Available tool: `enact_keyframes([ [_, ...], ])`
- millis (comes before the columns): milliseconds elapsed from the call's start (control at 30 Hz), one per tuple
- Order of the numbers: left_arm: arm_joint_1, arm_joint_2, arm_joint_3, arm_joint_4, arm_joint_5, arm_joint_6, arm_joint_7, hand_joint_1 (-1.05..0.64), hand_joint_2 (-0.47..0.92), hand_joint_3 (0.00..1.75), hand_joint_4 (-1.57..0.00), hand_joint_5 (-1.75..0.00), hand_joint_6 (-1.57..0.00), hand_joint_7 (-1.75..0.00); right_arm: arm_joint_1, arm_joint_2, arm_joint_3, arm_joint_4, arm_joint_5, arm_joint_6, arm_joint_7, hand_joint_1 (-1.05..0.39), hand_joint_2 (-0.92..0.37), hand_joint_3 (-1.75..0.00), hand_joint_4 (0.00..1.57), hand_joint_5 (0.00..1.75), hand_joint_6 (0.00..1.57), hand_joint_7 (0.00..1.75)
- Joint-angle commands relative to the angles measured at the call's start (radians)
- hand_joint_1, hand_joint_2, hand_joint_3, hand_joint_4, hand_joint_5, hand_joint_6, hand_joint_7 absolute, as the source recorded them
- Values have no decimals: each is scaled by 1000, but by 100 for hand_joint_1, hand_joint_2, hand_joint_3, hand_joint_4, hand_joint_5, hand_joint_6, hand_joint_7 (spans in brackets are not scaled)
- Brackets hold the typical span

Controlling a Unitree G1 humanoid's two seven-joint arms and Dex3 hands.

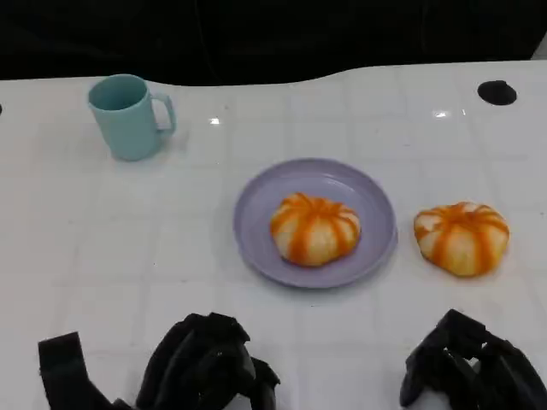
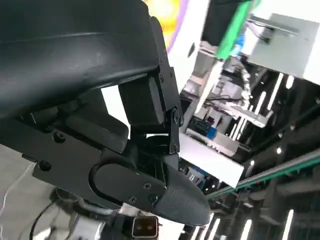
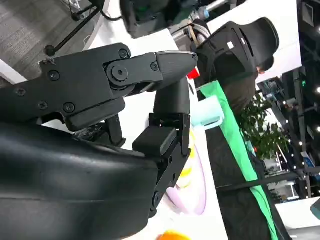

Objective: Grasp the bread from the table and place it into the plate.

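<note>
One bread [image 1: 314,229] already sits in the lilac plate [image 1: 256,201]; the second bread [image 1: 461,238] lies on the desk [image 1: 128,248] just beside the plate, on my right side and a little ahead of my right hand [image 1: 474,363]. That loaf is the one I judge I have to take now. My right fingers [image 1: 427,363] are curled in and hold nothing, resting low at the near edge; my left hand [image 1: 205,367] is likewise curled and empty. To do this well I would spread the right fingers first, come down over the top of the loaf and close gently around its sides, since it looks soft and round and could squash or roll. Then lift it clear of the rim and set it in the bare part of the plate, without nudging the loaf that is there. The desk is glossy white with faint tile lines and glints of lamp light. A teal mug [image 1: 128,115] stands well apart at the far left, and a small dark hole [image 1: 497,92] sits at the far right.
</note>
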Motion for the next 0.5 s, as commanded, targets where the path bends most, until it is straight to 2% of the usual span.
enact_keyframes([
  [33, 9, -1, 23, -7, -6, 22, -26, -105, 74, 0, -157, -86, -157, -61, -1, -11, -10, 8, 14, -1, 8, -61, -92, -18, 71, 156, 72, 115],
  [500, -4, -36, 78, 6, 3, 1, -42, -105, 77, 1, -157, -87, -157, -57, -19, -13, -14, 41, 7, -13, 8, -61, -92, -17, 72, 155, 74, 114],
])
